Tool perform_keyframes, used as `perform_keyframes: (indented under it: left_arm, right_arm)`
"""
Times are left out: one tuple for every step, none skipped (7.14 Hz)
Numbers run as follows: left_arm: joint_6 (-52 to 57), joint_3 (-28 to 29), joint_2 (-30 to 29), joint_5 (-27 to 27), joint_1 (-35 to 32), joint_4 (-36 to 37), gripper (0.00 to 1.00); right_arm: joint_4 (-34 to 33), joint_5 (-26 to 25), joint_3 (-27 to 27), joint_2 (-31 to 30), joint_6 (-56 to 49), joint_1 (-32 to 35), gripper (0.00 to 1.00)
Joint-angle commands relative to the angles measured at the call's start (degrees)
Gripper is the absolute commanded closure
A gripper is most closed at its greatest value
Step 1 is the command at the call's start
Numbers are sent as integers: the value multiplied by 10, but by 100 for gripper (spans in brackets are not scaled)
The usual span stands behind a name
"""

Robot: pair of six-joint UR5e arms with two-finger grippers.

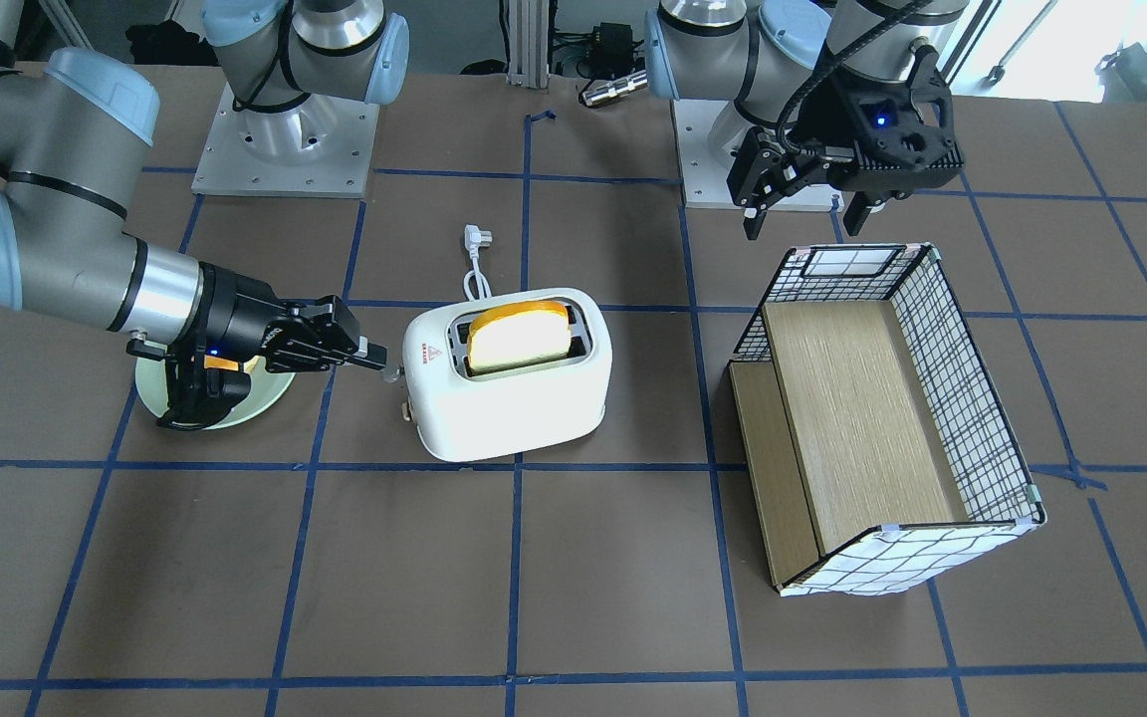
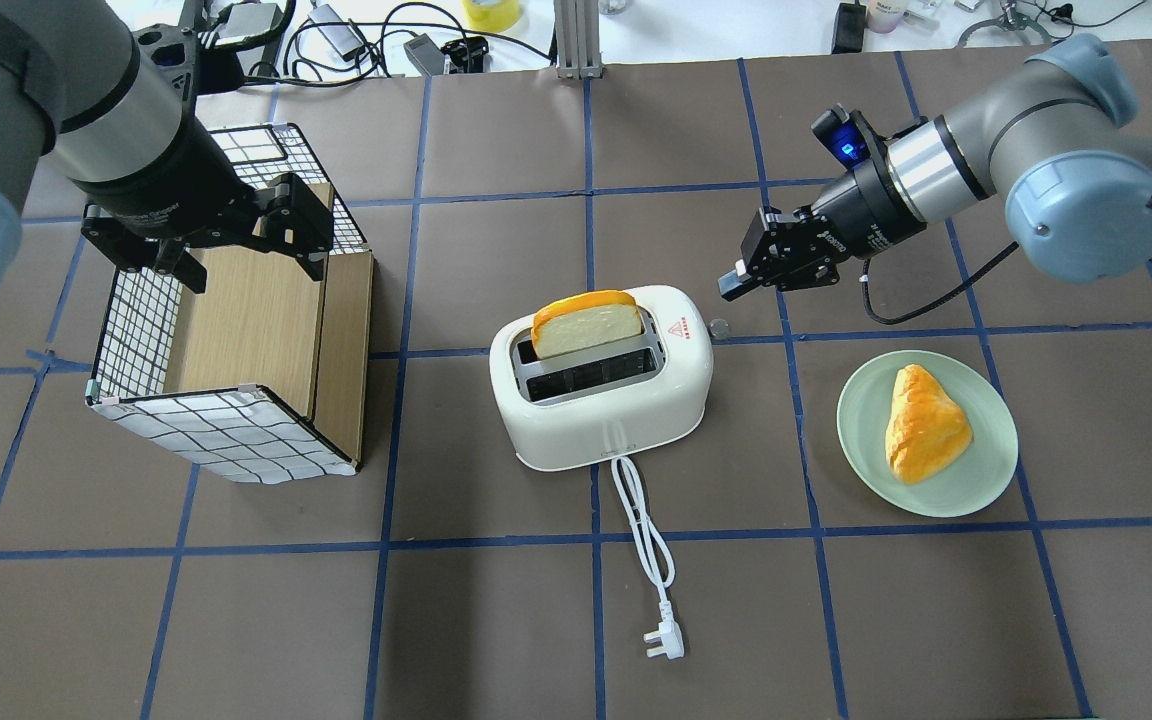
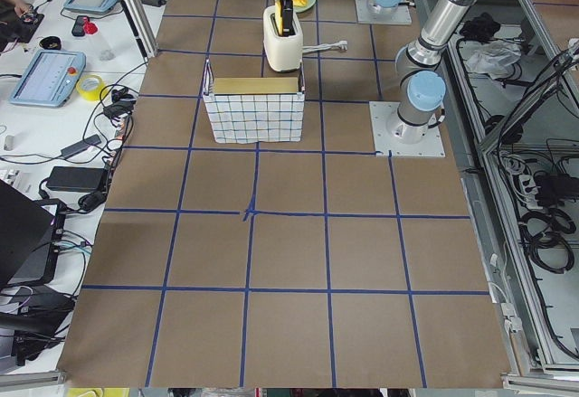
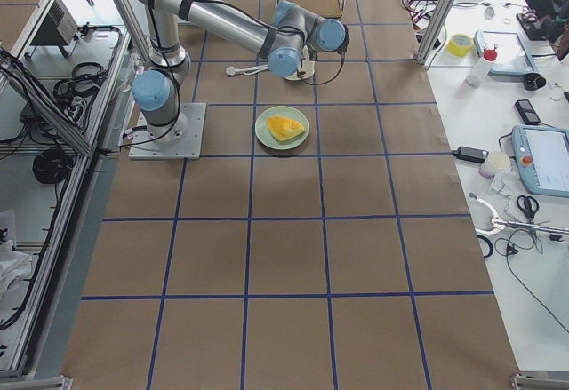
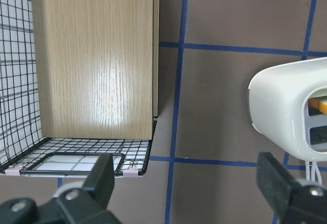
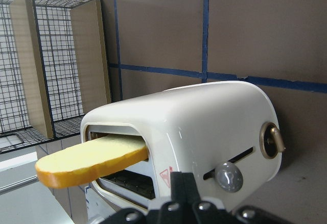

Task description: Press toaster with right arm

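The white toaster (image 2: 601,375) stands mid-table with a bread slice (image 2: 586,322) sticking up from one slot. Its round lever knob (image 2: 719,327) is on the end that faces my right arm. My right gripper (image 2: 731,288) is shut and empty, with its tip just above and beside the knob, not touching it. In the front-facing view the right gripper (image 1: 376,356) points at the toaster (image 1: 509,373). In the right wrist view the knob (image 6: 228,176) lies just ahead of the closed fingers (image 6: 181,183). My left gripper (image 2: 236,240) is open and empty above the basket.
A wire-grid basket (image 2: 226,430) with a wooden floor lies left of the toaster. A green plate (image 2: 856,420) with a pastry (image 2: 924,422) sits right of the toaster, below my right arm. The toaster's cord and plug (image 2: 663,640) trail toward the near edge.
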Motion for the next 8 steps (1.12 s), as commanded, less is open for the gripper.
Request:
perform_keyframes:
  left_arm:
    - [0,0,0,1,0,0,0]
    - [0,0,0,0,0,0,0]
    - [0,0,0,0,0,0,0]
    - [0,0,0,0,0,0,0]
    - [0,0,0,0,0,0,0]
    - [0,0,0,0,0,0,0]
    - [0,0,0,0,0,0,0]
    - [0,0,0,0,0,0,0]
  right_arm:
    - [-34,0,15,18,-1,0,100]
    - [-45,0,16,23,-1,0,100]
    - [-51,0,20,31,-1,0,100]
    - [-72,-1,31,36,-1,0,100]
    - [-96,-6,40,42,-1,0,100]
    - [-101,-6,44,46,-1,0,100]
    - [-104,-7,44,49,-1,0,100]
    - [-106,-7,44,52,-2,0,100]
